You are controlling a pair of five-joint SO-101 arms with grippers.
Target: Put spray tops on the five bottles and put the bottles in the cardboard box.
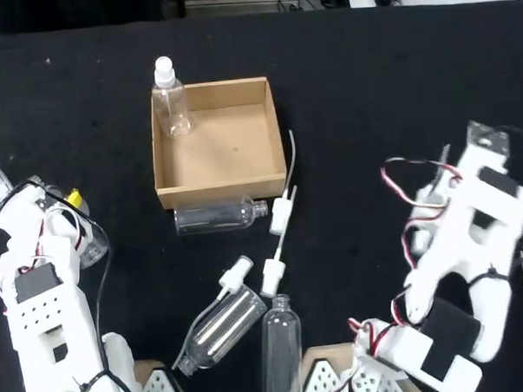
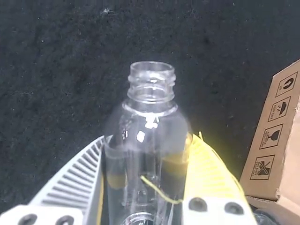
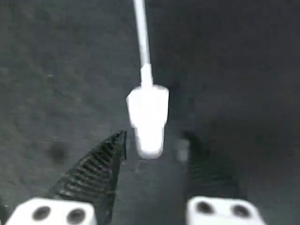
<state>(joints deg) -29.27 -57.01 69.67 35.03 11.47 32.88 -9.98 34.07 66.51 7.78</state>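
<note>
Left gripper (image 2: 150, 140): clamped on a clear bottle (image 2: 151, 89). The neck is open with no top on it and pokes out past the fingertips.
Box (image 2: 276, 140): just off to one side of the left gripper, on the table (image 2: 56, 70).
Right gripper (image 3: 154, 138): fingers spread, holding nothing.
Spray top (image 3: 147, 112): lying on the table right at the right gripper's tips, tube pointing straight away from it.
Capped bottle (image 1: 169, 96): standing at the box corner farthest from the right gripper.
Bare bottle (image 1: 219, 217): lying just beside the box wall nearest the grippers.
</note>
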